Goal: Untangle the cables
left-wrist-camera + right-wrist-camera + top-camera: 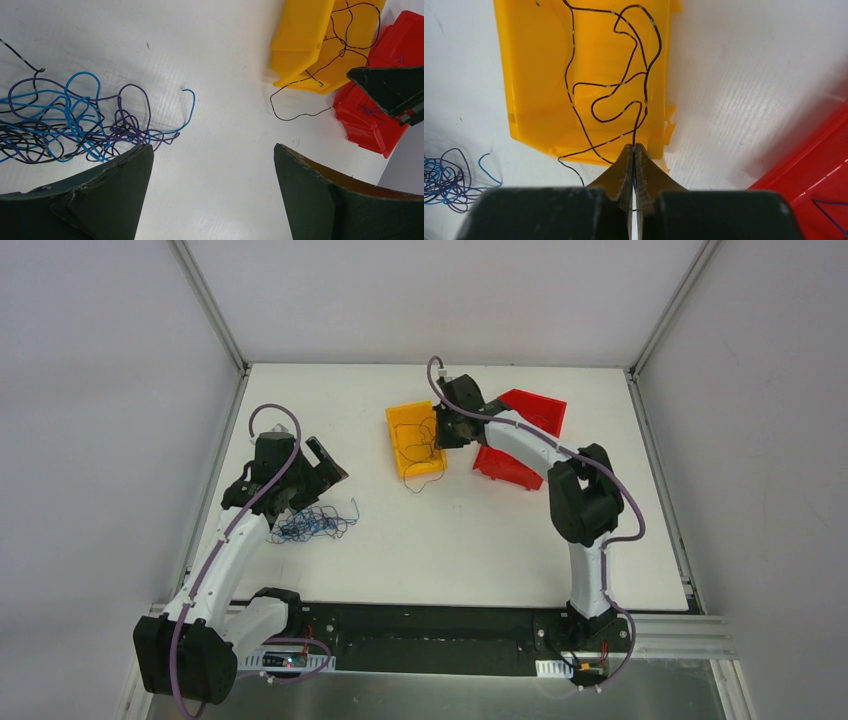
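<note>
A tangle of thin blue, purple and black cables point(315, 522) lies on the white table at the left, and the left wrist view shows the tangle point(75, 125) too. My left gripper point(308, 485) hovers just behind it, open wide with nothing between the fingers point(212, 147); its left fingertip is at the tangle's edge. One black cable point(624, 82) loops inside the yellow bin point(504, 75) and trails over the bin's near edge. My right gripper point(634, 146) is shut on this black cable point(420, 445) at the bin's near right corner point(445, 432).
The yellow bin point(405, 420) stands mid-table. A red bin point(530, 405) lies right of it under the right arm, with a thin purple wire point(829, 212) inside. The cable tangle point(446, 180) shows at the right wrist view's lower left. Grey walls enclose the table.
</note>
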Controlling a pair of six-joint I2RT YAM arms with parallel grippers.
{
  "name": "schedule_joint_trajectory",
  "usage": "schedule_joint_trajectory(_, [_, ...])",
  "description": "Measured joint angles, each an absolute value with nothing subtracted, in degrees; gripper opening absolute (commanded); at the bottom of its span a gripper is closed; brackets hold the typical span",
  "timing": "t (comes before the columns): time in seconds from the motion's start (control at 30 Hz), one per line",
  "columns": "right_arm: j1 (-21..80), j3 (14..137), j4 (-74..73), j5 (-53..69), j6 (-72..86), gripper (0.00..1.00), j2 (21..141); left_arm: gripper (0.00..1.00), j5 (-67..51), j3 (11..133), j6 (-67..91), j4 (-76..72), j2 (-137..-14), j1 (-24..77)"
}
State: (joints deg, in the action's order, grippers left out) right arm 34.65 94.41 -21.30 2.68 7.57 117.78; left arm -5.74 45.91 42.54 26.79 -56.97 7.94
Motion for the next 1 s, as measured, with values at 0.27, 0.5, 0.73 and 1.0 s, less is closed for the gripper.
schedule_joint_trajectory(0.27, [34.7,95.5,-21.7,2.1,6.7,0.15,114.7,0.93,-5.7,45.6,42.5,26.8,-56.9,7.9])
schedule_joint_trajectory(0.5, [34.7,98.6,-22.7,2.3,6.7,0.01,114.7,0.93,-5.7,45.4,42.5,26.8,-56.2,7.9])
schedule_joint_trajectory(0.73, [34.7,106.4,-24.4,2.9,6.8,0.0,116.1,0.93,-5.7,45.4,42.5,26.8,-56.0,7.9])
schedule_joint_trajectory(1.0, [34.7,114.2,-24.1,3.2,6.4,0.0,121.2,0.93,-5.5,45.4,41.9,27.4,-55.7,7.9])
